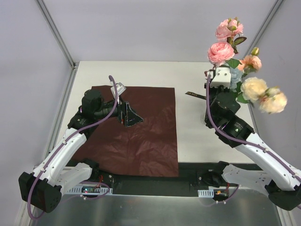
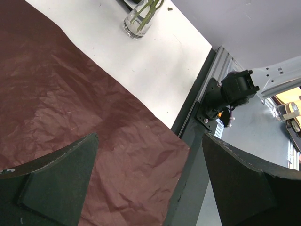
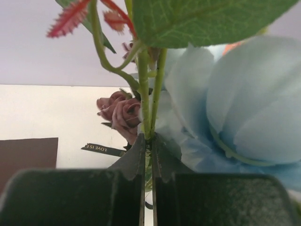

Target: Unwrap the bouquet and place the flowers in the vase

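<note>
The right pincer (image 3: 148, 153) is closed on the green stems of the artificial flowers (image 1: 220, 52), whose pink, peach and cream blooms are held upright above it. Stem ends are seen inside the small clear glass vase (image 2: 139, 22), which stands on the white counter (image 1: 188, 136) beside the flat sheet of dark red crinkled paper (image 1: 141, 141). A black ribbon with gold lettering (image 1: 195, 95) lies nearby. The left pincer (image 2: 150, 141) is spread wide over the paper, holding nothing.
</note>
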Robot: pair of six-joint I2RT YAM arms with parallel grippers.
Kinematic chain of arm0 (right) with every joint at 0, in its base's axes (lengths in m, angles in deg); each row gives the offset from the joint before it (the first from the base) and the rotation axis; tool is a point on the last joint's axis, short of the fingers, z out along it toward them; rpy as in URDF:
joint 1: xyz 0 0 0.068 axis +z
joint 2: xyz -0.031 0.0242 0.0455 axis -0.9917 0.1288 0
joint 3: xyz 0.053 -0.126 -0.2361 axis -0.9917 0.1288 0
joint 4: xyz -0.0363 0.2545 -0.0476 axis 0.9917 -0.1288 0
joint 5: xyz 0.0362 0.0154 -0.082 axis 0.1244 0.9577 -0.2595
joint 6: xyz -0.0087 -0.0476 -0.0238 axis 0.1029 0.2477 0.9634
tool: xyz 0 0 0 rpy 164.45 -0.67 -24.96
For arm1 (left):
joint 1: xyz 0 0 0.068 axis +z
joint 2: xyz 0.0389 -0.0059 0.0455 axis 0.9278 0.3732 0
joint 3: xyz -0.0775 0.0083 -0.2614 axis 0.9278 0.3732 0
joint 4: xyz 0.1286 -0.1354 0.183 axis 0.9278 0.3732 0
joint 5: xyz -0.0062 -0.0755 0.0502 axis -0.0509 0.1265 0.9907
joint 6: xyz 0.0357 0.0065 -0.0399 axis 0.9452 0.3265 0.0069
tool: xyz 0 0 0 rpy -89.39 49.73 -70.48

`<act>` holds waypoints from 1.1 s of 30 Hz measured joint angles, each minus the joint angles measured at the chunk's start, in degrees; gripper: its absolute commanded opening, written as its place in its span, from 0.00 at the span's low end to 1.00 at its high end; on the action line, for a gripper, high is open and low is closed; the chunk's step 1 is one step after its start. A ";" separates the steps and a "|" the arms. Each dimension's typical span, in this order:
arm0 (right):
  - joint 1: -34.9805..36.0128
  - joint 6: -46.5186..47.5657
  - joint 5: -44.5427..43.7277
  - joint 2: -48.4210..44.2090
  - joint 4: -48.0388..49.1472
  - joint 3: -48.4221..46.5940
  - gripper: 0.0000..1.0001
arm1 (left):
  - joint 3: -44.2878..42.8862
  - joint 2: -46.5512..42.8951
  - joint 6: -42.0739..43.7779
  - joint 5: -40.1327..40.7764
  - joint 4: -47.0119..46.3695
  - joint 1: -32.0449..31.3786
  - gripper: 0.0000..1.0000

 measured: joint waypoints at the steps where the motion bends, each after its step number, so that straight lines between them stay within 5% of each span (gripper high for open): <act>1: -0.20 -0.46 0.11 -0.22 -0.02 0.59 0.01 | 0.02 0.00 0.00 0.00 0.00 0.00 0.91; 12: -5.20 -6.62 2.21 -2.89 -1.25 6.25 0.01 | 0.15 0.00 0.00 0.00 0.02 0.00 0.91; 33: -20.00 -16.31 21.07 -6.19 -2.38 11.19 0.01 | 0.17 0.00 -0.02 0.02 0.02 0.00 0.91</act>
